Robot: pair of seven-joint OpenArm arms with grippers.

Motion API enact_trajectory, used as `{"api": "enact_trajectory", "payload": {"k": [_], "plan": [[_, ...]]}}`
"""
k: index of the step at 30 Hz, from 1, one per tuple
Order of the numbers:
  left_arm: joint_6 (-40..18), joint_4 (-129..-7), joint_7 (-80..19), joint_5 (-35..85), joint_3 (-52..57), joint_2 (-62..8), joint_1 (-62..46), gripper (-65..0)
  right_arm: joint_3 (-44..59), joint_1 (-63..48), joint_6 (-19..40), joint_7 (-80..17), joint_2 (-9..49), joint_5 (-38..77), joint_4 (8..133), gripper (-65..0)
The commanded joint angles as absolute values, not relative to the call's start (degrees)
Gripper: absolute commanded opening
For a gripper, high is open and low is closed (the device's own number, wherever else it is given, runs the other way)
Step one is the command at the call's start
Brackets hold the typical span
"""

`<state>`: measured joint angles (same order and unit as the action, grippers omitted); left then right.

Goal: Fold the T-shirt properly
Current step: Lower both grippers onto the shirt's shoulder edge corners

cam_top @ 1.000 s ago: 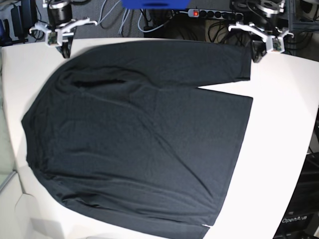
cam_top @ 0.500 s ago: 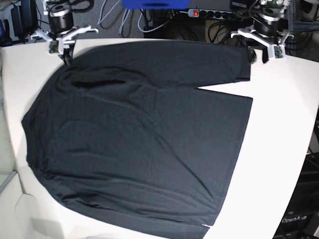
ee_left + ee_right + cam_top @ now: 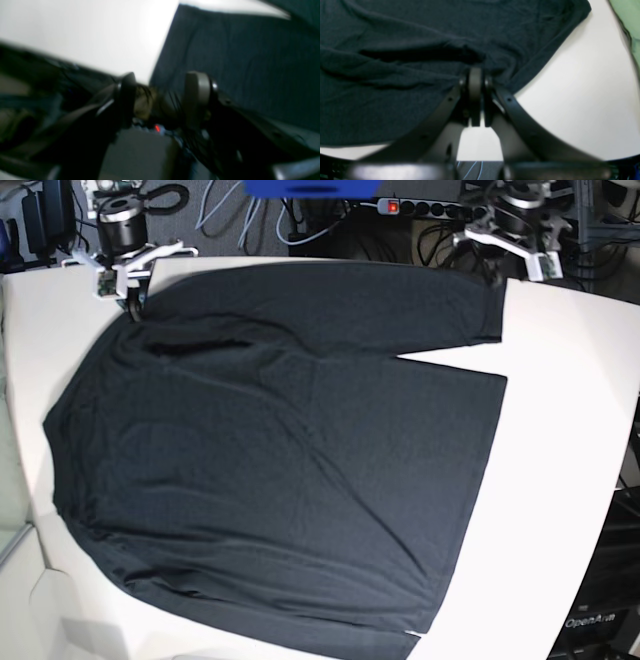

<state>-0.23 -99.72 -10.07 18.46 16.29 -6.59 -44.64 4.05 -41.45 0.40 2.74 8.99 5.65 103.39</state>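
Your T-shirt lies spread flat on the white table, its body filling the middle and one long sleeve running left to right along the far edge, cuff toward the right. Your right gripper sits at the far-left corner with its jaws pressed together, tips at a rumpled fold of the cloth; whether any cloth is pinched between them you cannot tell from here. Your left gripper hangs past the far-right edge with jaws spread apart and nothing between them; the sleeve's cuff edge lies just ahead of it, toward the table. So the sleeve's long axis joins your two grippers, and each arm is nearest its own end of it.
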Motion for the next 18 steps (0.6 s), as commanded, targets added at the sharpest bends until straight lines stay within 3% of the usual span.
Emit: {"api": "enact_trajectory", "payload": {"k": [1, 8, 18], "plan": [[-0.4, -100.0, -8.2, 19.6, 16.6, -7.0, -44.2, -33.8, 4.2, -41.3, 0.7, 4.3, 9.4, 5.8, 104.2, -63.5], [-4.3, -97.2, -8.2, 26.3, 16.7, -8.7, -43.0, -33.8, 4.2, -41.1, 0.7, 4.3, 9.4, 5.8, 103.5, -63.5], [-4.4, -96.3, -8.3, 26.2, 16.7, -8.6, -41.4, -33.8, 4.2, -41.0, 0.7, 4.3, 9.4, 5.8, 102.2, -63.5]]}}
